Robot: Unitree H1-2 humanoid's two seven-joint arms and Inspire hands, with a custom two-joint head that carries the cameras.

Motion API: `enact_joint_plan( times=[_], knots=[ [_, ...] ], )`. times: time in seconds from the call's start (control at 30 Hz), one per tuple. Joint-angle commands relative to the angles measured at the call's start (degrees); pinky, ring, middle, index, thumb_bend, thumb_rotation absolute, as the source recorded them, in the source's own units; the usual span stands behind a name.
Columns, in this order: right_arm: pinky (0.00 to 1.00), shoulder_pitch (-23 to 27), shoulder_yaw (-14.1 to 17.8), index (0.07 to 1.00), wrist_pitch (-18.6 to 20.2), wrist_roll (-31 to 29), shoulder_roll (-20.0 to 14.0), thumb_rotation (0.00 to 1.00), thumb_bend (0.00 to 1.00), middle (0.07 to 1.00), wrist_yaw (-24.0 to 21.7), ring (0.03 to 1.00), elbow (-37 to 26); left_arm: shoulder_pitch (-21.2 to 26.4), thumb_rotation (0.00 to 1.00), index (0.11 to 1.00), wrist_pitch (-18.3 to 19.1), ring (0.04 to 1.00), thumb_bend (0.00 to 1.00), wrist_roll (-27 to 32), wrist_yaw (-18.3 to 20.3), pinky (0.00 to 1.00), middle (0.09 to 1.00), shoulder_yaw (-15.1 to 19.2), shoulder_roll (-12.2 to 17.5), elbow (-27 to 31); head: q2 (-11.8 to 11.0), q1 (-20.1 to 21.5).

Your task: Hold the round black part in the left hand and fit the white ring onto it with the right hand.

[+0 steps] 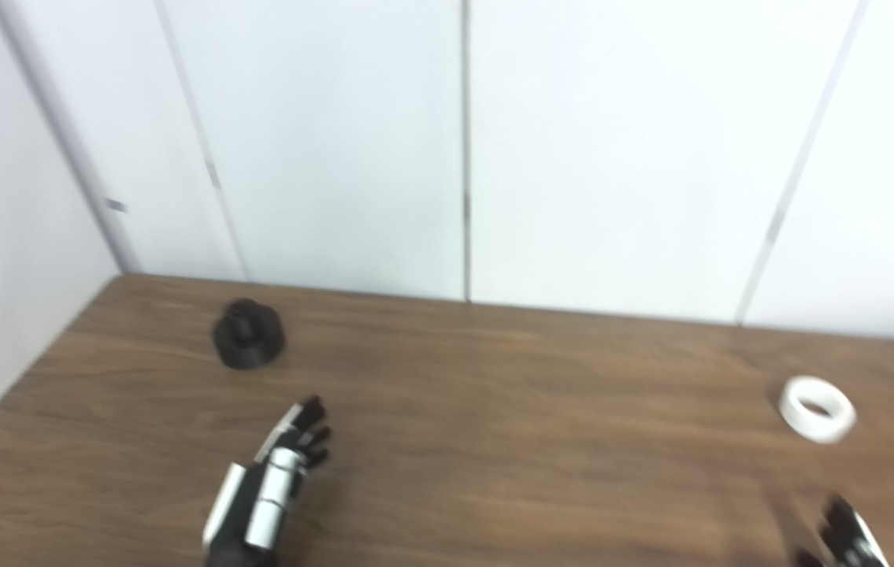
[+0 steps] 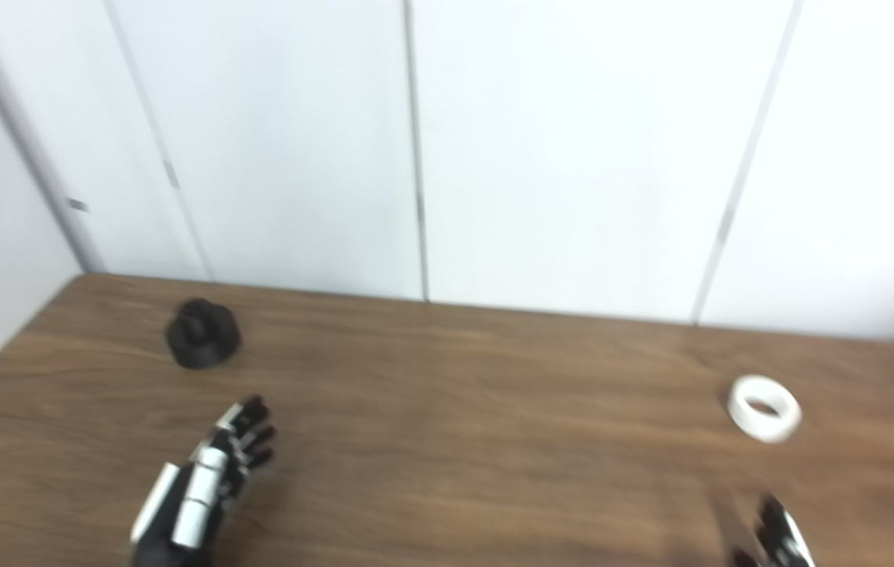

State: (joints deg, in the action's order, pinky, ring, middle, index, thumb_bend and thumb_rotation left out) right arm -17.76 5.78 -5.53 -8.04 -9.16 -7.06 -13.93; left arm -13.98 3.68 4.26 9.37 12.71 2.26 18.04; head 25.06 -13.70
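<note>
The round black part [image 1: 248, 335] sits on the wooden table [image 1: 494, 409] at the far left, with a small knob on top. The white ring [image 1: 817, 409] lies on the table at the far right. My left hand [image 1: 273, 480] is open and empty, fingers stretched out, a short way nearer than the black part and a little to its right. My right hand [image 1: 848, 539] shows only its fingertips at the bottom right edge, nearer than the white ring. Both hands are apart from the objects.
White wall panels [image 1: 462, 157] stand right behind the table's far edge. A white side wall [image 1: 5, 236] closes the left side. The table's left edge [image 1: 21, 378] runs close to the black part.
</note>
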Motion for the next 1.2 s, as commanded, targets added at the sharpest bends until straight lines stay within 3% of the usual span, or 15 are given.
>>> enact_joint_plan(
  times=[0.0,0.17,0.33,0.5,0.77,0.97,1.13,1.17],
  knots=[
    [1.00,-0.30,1.14,0.998,-3.45,-2.12,-1.95,1.00,0.58,1.000,-1.58,1.000,0.61,-12.70,0.89,0.922,-4.10,0.907,0.54,-0.44,-0.68,0.88,0.931,-2.07,-2.55,0.72,-0.42,-0.79],
    [1.00,0.19,1.60,1.000,-4.61,-3.09,-2.54,1.00,0.64,1.000,-2.34,1.000,2.67,-12.83,0.87,0.919,-4.21,0.898,0.54,-1.70,-0.94,0.88,0.925,-3.20,-2.42,0.44,-1.99,-3.07],
    [1.00,0.73,2.13,0.978,-6.66,-2.98,-2.71,1.00,0.56,0.995,-2.47,1.000,4.69,-12.56,0.82,0.898,-5.42,0.891,0.51,-3.10,-1.52,0.84,0.912,-4.23,-2.43,-0.35,-3.35,-5.07],
    [1.00,1.23,2.54,0.985,-7.01,-3.14,-3.09,1.00,0.57,0.991,-2.51,1.000,5.91,-12.23,0.77,0.885,-6.54,0.881,0.51,-3.42,-2.05,0.82,0.904,-4.90,-2.76,-1.32,-4.45,-6.83],
    [1.00,1.34,2.57,0.988,-6.57,-3.42,-3.39,1.00,0.62,0.995,-2.56,1.000,6.17,-12.34,0.75,0.887,-6.08,0.881,0.50,-3.47,-2.68,0.81,0.906,-5.44,-2.50,-1.00,-3.64,-7.04],
    [1.00,0.68,2.39,0.995,-5.29,-3.58,-3.10,1.00,0.60,0.994,-2.22,1.000,4.63,-12.80,0.74,0.877,-6.07,0.870,0.52,-4.54,-3.31,0.79,0.895,-5.44,-2.15,-0.18,-3.25,-7.44],
    [1.00,0.57,2.16,1.000,-5.29,-2.76,-3.04,1.00,0.60,0.998,-2.09,1.000,4.40,-12.77,0.72,0.882,-4.06,0.869,0.59,-6.10,-3.23,0.78,0.895,-5.15,-1.23,0.91,-2.98,-7.70],
    [1.00,0.59,2.18,0.998,-5.08,-3.08,-2.95,1.00,0.61,0.999,-2.10,1.000,4.35,-12.72,0.66,0.884,-2.80,0.873,0.63,-5.91,-3.00,0.78,0.897,-4.90,-0.86,2.04,-3.01,-7.84]
  ],
)
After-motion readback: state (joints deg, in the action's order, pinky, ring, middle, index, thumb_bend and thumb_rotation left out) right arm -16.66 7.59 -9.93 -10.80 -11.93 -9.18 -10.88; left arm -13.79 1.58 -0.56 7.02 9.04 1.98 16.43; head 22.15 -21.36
